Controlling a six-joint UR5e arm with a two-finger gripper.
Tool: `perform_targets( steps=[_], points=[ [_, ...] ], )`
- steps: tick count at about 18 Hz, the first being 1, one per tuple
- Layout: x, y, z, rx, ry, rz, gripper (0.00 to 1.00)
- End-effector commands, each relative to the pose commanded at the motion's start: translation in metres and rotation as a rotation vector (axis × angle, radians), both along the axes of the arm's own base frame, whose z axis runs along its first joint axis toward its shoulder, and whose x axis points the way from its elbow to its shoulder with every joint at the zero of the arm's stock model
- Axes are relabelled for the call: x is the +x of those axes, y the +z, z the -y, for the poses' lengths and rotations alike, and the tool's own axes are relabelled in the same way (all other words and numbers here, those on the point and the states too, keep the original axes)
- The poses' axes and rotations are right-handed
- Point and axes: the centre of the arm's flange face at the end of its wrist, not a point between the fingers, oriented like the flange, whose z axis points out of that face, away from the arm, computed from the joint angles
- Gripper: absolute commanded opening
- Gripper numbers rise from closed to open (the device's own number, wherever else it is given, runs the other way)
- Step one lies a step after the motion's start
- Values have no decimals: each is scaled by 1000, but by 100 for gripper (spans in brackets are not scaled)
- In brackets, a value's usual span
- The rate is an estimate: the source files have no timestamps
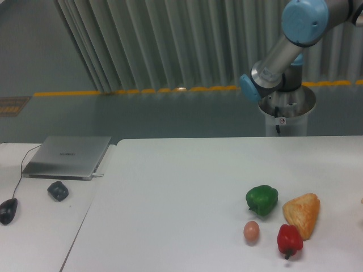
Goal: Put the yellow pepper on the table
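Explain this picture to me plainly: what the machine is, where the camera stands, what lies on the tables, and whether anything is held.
One fixed camera looks across a white table. The grey and blue jointed thing at top right is a robot arm; its end effector is out of frame, so a held item cannot be seen. No yellow pepper shows. On the table lie a green pepper, a red pepper, an orange-yellow lump and an egg. The smaller desk at left holds a laptop, a mouse and a dark object.

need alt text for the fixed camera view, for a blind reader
A white table holds a green pepper, red pepper, brown egg and rough orange-yellow wedge near its right front. A silver-and-blue robot arm rises behind; its claw and any yellow pepper are out of frame.
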Motion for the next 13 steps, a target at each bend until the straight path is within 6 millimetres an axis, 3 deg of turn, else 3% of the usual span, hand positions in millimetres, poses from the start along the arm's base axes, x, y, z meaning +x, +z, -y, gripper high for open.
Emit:
perform_targets(
  steps=[13],
  points=[
    [-6, -14, 13, -5, 18, 18, 100]
  ],
)
